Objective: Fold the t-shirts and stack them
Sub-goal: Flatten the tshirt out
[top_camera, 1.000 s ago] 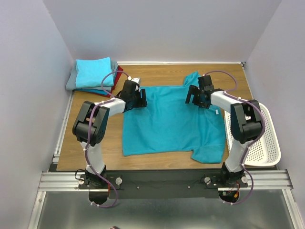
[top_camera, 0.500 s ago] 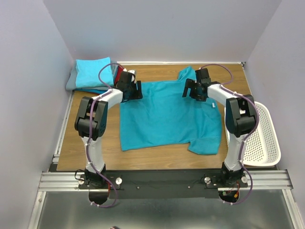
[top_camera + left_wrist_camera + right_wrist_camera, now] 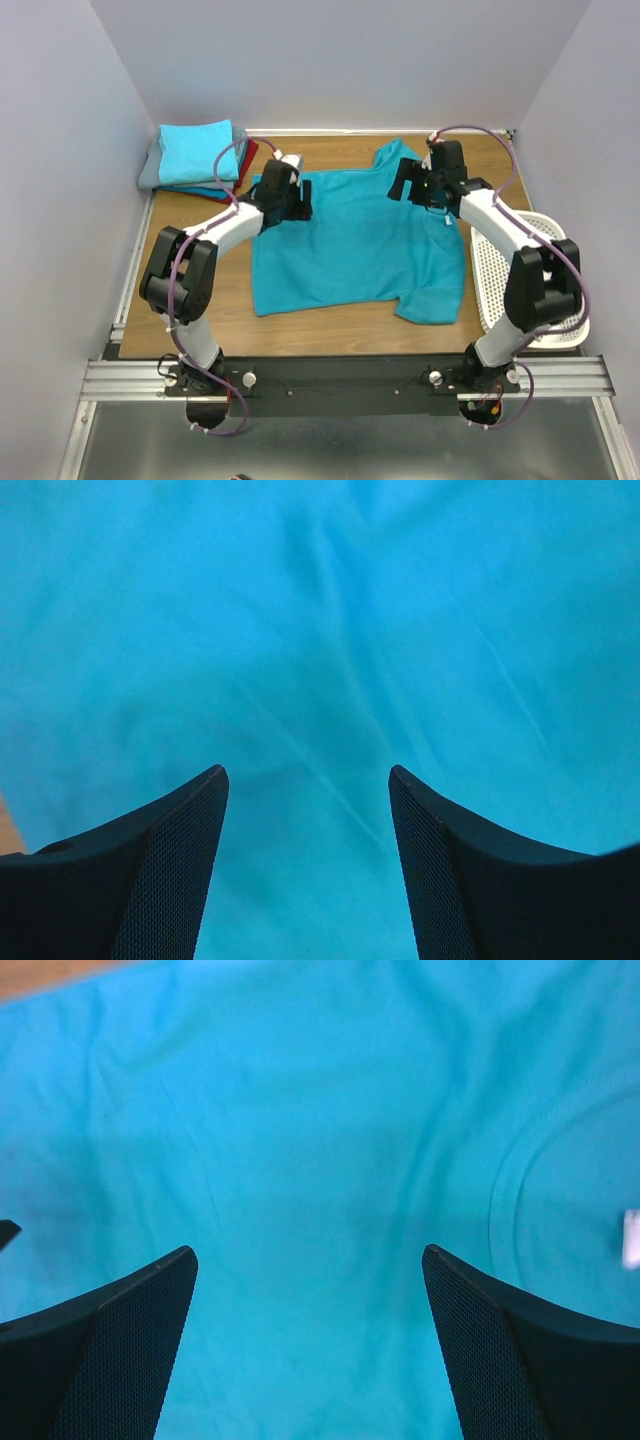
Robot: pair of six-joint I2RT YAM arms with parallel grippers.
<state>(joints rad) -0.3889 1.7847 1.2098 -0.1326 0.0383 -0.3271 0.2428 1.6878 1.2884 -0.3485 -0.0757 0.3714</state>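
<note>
A teal-blue t-shirt (image 3: 355, 245) lies spread on the wooden table, collar toward the right, one sleeve at the far edge and one near the front right. My left gripper (image 3: 297, 203) hovers over the shirt's far left corner, jaws open, only cloth (image 3: 320, 660) beneath them. Over the shirt's far right part, near the collar (image 3: 520, 1175), my right gripper (image 3: 403, 184) stands wide open with nothing held. At the far left sits a stack of folded t-shirts (image 3: 195, 157): light turquoise on top, grey and dark red under it.
A white perforated basket (image 3: 540, 285) stands at the table's right edge, beside the right arm. Grey walls close in the left, far and right sides. A strip of bare wood (image 3: 50, 975) shows beyond the shirt in the right wrist view.
Both grippers dragged the shirt toward the far edge, then rose above it with open jaws. The shirt now lies flatter and farther from the front.
</note>
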